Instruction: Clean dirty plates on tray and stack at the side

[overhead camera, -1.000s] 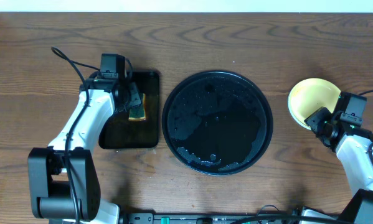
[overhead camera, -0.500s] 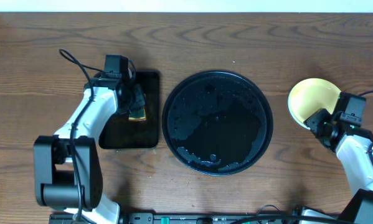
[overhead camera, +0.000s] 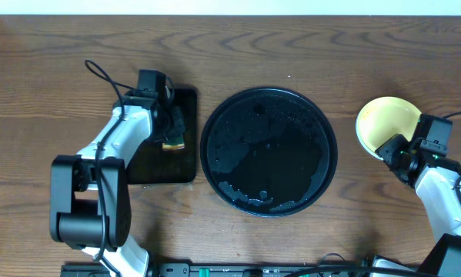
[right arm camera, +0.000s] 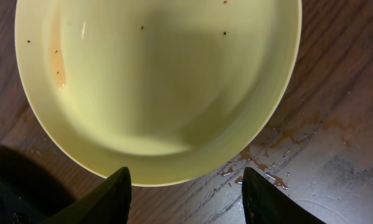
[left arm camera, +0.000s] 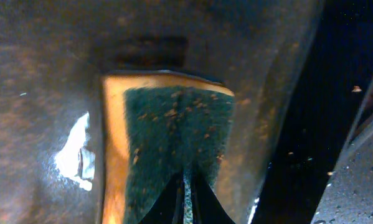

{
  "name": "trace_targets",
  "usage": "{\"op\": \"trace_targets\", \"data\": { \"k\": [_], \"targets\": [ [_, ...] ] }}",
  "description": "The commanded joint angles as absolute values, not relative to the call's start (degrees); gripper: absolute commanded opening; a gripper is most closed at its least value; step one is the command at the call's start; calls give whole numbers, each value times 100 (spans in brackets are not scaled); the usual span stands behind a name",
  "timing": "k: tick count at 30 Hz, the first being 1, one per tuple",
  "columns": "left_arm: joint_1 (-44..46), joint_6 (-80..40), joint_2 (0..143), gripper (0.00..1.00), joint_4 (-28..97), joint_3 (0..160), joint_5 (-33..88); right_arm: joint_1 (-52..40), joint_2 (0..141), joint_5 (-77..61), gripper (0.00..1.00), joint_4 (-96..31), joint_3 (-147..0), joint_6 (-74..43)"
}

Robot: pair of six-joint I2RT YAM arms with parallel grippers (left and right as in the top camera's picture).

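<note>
My left pincer is closed tight at the green face of the sponge on the small tray, left of centre. My right pincer is parted and holds nothing, just beside the yellow plate on the table at far right, off the round tray.

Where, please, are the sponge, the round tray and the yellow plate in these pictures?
sponge [left arm camera: 174, 130]: left wrist view, green scouring face.
tray [overhead camera: 288, 154]: overhead view, bare wet floor.
plate [right arm camera: 158, 87]: right wrist view, inside middle.
</note>
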State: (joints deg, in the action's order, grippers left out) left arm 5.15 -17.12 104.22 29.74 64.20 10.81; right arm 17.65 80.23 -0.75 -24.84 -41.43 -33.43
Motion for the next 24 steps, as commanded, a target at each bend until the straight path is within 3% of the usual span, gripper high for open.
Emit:
{"op": "trace_targets", "data": {
  "k": [1,14,19,22,24],
  "targets": [
    [650,-1616,10766,8,2893,6357,1087,1717,7983,-224,55,-2504,-4128,-3201],
    [639,-1435,10357,14,3015,6361,937,1717,7968,-515,56,-2510,-4132,-2696],
    [639,-1400,9598,33,3369,6361,593,1691,7706,-766,58,-2506,-4176,-2056],
    [639,-1400,9159,56,3605,6361,543,1542,7459,-829,60,-2508,-4241,-1634],
    [639,-1400,8858,65,3771,6361,454,1361,7279,-897,62,-2510,-4294,-1247]
  ]
}}
